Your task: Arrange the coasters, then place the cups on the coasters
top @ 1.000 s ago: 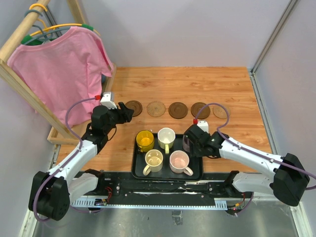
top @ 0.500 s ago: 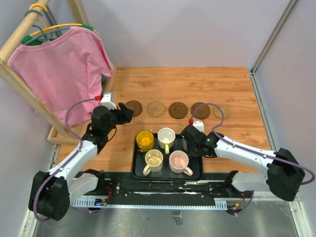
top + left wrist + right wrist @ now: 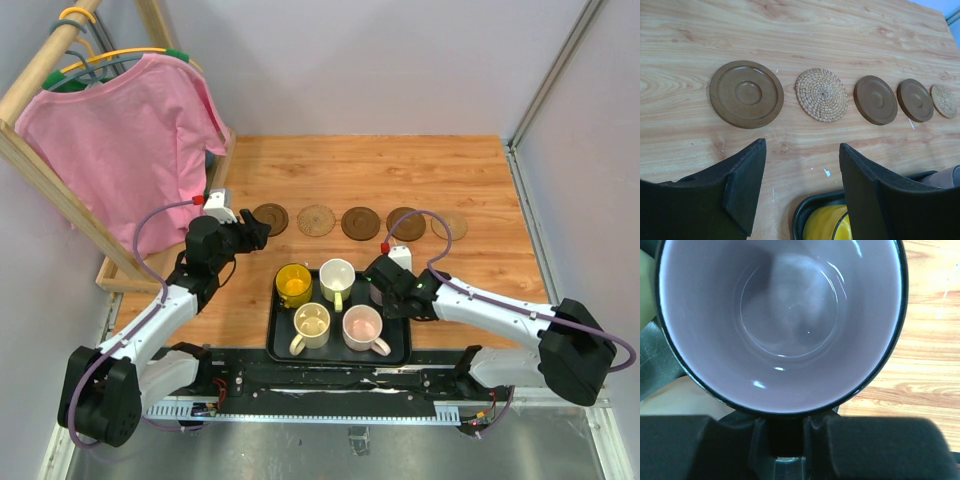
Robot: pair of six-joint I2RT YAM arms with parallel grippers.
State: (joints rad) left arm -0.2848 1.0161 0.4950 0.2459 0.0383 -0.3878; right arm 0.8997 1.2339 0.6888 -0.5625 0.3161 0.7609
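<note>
Grey walls [image 3: 400,60] enclose a wooden tabletop [image 3: 370,170]; a pink shirt [image 3: 120,150] hangs left.

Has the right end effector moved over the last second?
Yes. The right end effector has shifted slightly left, further in over the black tray's right rear corner, toward the white mug.

Coasters: five round coasters lay in one row across the middle of the top view, each apart from the next. From left to right they were the dark brown wooden coaster [image 3: 270,218], the tan woven coaster [image 3: 317,218], the second dark brown coaster [image 3: 361,223], the third dark brown coaster [image 3: 405,223] and the second tan coaster [image 3: 450,225].
Tray: the black rectangular tray [image 3: 275,340] sat below that row, at lower centre.
Upper tray row: the yellow mug [image 3: 294,284] was at left, the white mug [image 3: 337,279] beside it, and the grey-purple mug [image 3: 782,320] at the upper right corner.
Lower tray row: the cream mug [image 3: 311,324] was at left and the pink mug [image 3: 363,327] at right.
Rack: the wooden rack with a pink shirt [image 3: 130,150] stood at upper left.
</note>
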